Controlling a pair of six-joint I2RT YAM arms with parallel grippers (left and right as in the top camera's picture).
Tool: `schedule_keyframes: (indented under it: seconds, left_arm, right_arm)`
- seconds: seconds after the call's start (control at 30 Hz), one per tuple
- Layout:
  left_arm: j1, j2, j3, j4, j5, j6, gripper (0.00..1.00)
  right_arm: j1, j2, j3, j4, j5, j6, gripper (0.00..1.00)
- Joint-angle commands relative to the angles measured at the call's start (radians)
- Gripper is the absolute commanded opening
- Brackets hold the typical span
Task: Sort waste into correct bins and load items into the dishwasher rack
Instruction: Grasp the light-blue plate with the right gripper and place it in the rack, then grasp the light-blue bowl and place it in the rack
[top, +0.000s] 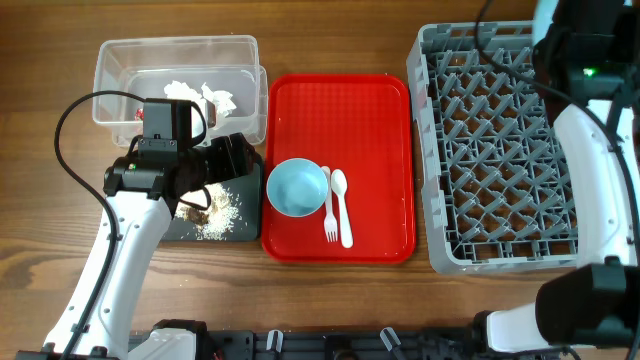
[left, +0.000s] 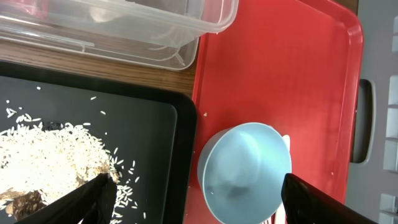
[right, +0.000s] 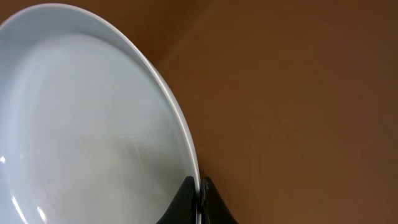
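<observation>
A pale blue bowl (top: 296, 187) sits on the flat red tray (top: 370, 120), with a white fork (top: 329, 212) and spoon (top: 342, 205) to its right. My left gripper (top: 243, 163) is open and empty, its fingers spanning the black tray's (left: 155, 124) right edge and the bowl (left: 249, 171). The black tray holds food scraps (left: 43, 162). The clear tub (top: 120, 60) holds white tissue (top: 205, 95). My right gripper (right: 200, 190) is shut on the rim of a pale blue plate (right: 81, 124). The overhead view shows only a bit of that plate, at its top edge. The grey rack (top: 495, 150) stands at the right.
My right arm (top: 585, 45) hangs over the rack's far right corner. The clear tub (left: 124, 25) borders the black tray's far side. The left arm's cable loops over the table at the left. The mint bowl and yellow cup are out of view.
</observation>
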Motion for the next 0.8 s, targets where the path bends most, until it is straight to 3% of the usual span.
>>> schedule_keyframes:
  seconds: [0.0,0.17,0.3,0.4,0.5,0.57,0.67,0.77]
  left_arm:
    - [0.007,-0.012,0.001,0.003,-0.010,0.017,0.86]
    - [0.007,-0.012,0.001,0.003,-0.010,0.017,0.86]
    - [0.007,-0.012,0.001,0.003,-0.010,0.017,0.86]
    - [0.007,-0.012,0.001,0.003,-0.010,0.017,0.86]
    - [0.007,-0.012,0.001,0.003,-0.010,0.017,0.86]
    - [0.007,-0.012,0.001,0.002,-0.010,0.017,0.86]
    - [0.007,-0.012,0.001,-0.014,-0.034,0.002,0.86]
    - [0.007,-0.012,0.001,-0.096,-0.234,-0.158,0.90]
  right_arm:
    - [-0.013,0.079,-0.011,-0.020,0.058,0.006,0.04]
    - [0.003,0.200,-0.011,-0.162,0.008,0.169,0.04]
    - [0.009,0.228,-0.011,-0.227,-0.153,0.247,0.04]
    - [0.014,0.207,-0.010,-0.241,-0.183,0.246,0.57]
    - [0.014,0.099,-0.008,-0.240,-0.211,0.241,0.73]
    - [0.021,-0.004,-0.008,-0.279,-0.435,0.233,0.75]
    - [0.053,-0.074,-0.008,-0.426,-0.984,0.243,0.70]
    - [0.147,-0.030,-0.009,-0.550,-1.239,0.353,0.69]
